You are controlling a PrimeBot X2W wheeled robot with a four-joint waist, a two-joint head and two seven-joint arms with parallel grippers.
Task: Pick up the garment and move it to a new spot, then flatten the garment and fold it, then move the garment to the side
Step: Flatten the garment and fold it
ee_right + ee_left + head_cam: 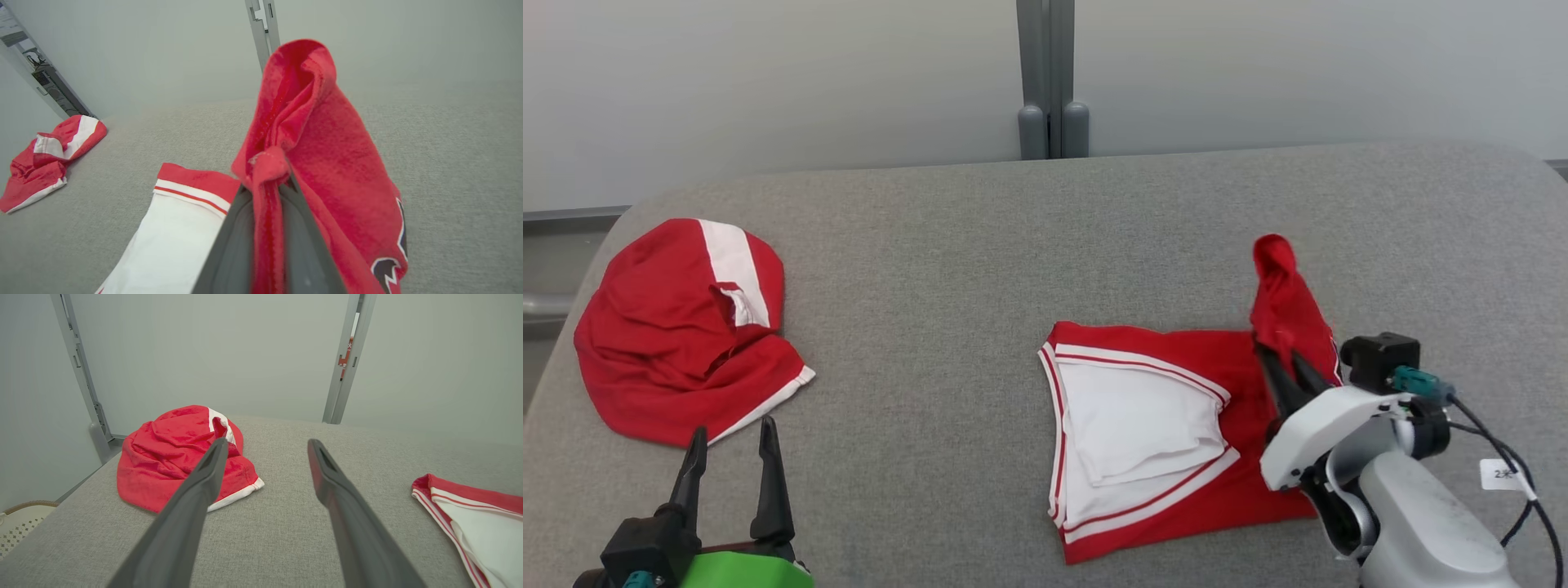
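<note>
Two red-and-white garments lie on the grey padded surface (947, 269): a crumpled heap (678, 327) at far left, and the garment (1143, 433) in work, flat right of the middle with one red corner (1278, 278) lifted. The right gripper (1281, 359) pinches that corner; the left gripper (732, 429) hangs with fingers wide apart, empty. The cloth looks light and limp, so a hemmed edge or corner should give the firmest hold.
</note>
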